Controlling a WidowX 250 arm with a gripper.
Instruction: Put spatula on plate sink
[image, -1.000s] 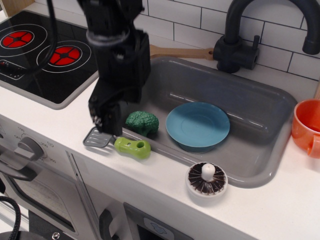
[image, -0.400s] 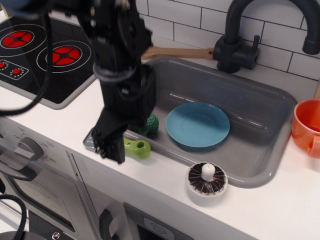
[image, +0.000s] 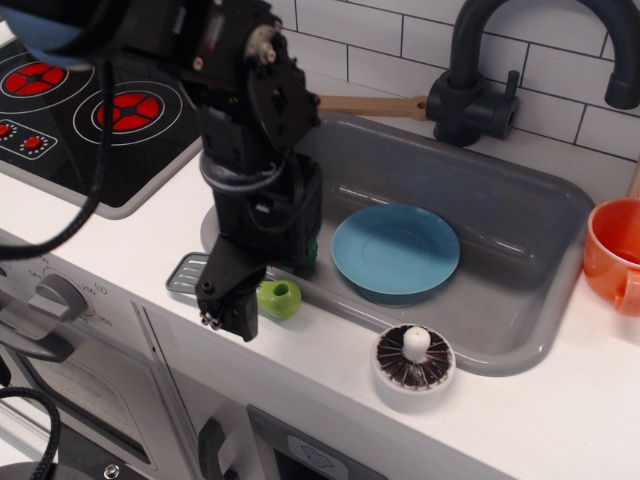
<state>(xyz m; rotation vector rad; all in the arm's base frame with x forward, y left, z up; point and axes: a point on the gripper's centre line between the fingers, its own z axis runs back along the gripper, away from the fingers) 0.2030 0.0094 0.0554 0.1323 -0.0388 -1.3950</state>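
The spatula lies on the white counter at the sink's front-left rim. Its grey slotted head (image: 187, 270) shows left of my gripper and the end of its lime-green handle (image: 280, 298) shows on the right. My black gripper (image: 228, 312) stands low over the spatula's middle and hides it. The jaws look open and are still above the handle, with the near finger in front of it. The teal-blue plate (image: 396, 250) lies empty in the grey sink (image: 470, 190), to the right of my gripper.
A green toy broccoli (image: 311, 250) is mostly hidden behind my gripper. An upturned white toy mushroom with dark gills (image: 414, 358) sits on the front rim. Also in view are an orange cup (image: 612, 250), a black faucet (image: 470, 90), a wooden spoon (image: 372, 105) and a stove (image: 90, 120).
My gripper has come forward and down from the spatula's neck and now covers its middle and most of the broccoli. The spatula and the plate have not moved.
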